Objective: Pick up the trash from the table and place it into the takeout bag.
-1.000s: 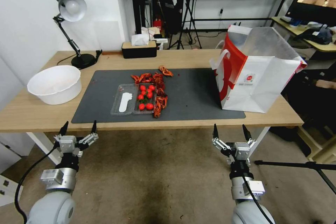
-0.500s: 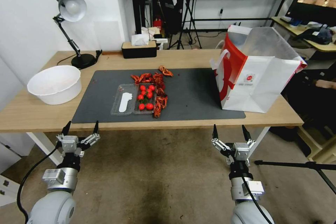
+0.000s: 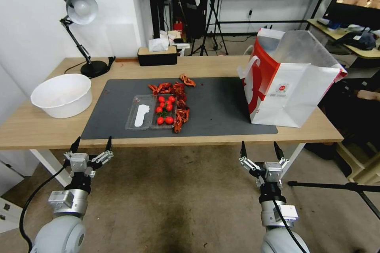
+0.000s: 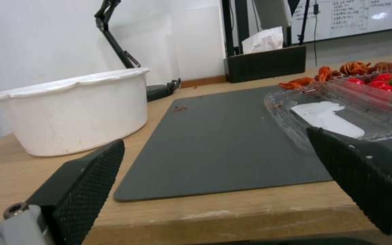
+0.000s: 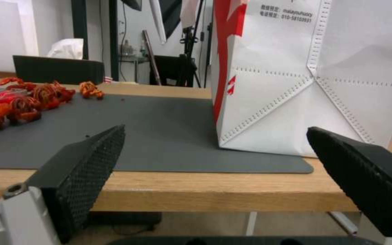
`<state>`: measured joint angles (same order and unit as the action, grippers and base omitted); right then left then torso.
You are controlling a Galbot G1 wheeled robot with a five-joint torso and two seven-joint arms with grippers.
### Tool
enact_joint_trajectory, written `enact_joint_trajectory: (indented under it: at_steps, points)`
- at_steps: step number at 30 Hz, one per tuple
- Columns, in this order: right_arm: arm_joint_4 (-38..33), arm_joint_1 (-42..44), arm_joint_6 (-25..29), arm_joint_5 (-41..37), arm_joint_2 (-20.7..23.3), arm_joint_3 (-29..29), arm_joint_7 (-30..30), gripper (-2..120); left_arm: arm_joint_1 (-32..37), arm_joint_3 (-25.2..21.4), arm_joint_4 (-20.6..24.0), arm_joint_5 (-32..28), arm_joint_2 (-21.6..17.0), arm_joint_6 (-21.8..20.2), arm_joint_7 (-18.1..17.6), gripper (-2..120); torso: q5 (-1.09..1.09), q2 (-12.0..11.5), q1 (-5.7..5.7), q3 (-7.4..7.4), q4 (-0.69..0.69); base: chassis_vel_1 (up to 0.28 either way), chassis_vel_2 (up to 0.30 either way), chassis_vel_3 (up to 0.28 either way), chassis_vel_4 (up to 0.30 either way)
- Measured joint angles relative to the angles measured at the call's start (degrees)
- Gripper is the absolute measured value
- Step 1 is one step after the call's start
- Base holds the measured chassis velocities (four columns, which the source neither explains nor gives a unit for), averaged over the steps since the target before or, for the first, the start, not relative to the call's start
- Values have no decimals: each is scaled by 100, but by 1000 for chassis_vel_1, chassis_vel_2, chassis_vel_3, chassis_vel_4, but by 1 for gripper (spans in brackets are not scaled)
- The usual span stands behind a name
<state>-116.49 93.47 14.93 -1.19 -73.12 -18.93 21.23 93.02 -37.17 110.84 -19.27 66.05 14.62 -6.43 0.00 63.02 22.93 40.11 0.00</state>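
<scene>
The trash on the dark grey mat [image 3: 221, 106] of the table [image 3: 39, 130] is a clear plastic tray [image 3: 139, 115] holding red cherry tomatoes [image 3: 165, 109], with red crayfish shells [image 3: 180, 99] strewn beside and behind it. The takeout bag [image 3: 293, 87] stands open at the table's right end, white with red sides and foil lining. My left gripper [image 3: 91, 140] is held open just in front of the table's front edge and a little above it, level with the mat's left corner. My right gripper [image 3: 259, 145] is open too, a little above and just off the edge in front of the bag [image 5: 314, 78]. Both hold nothing.
A round white basin [image 3: 62, 95] sits at the table's left end, a desk lamp [image 3: 81, 12] behind it. A black tissue box [image 3: 157, 55] stands at the back edge. A tripod leg [image 3: 336, 185] lies on the floor to my right.
The left gripper has shifted a touch to the right; nothing else has moved.
</scene>
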Motion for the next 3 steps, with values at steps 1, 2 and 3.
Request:
enact_joint_trajectory:
  at_steps: [1,2,3]
  points:
    - [0,0,1,0,0,0,0,100,-1,0,0,-1,0,0,0,100,0,0,0,0,0,0,0,0,0]
    - [0,0,1,0,0,0,0,100,0,0,0,-1,0,0,0,100,0,0,0,0,0,0,0,0,0]
    - [0,0,1,0,0,0,0,100,0,0,0,-1,0,0,0,100,0,0,0,0,0,0,0,0,0]
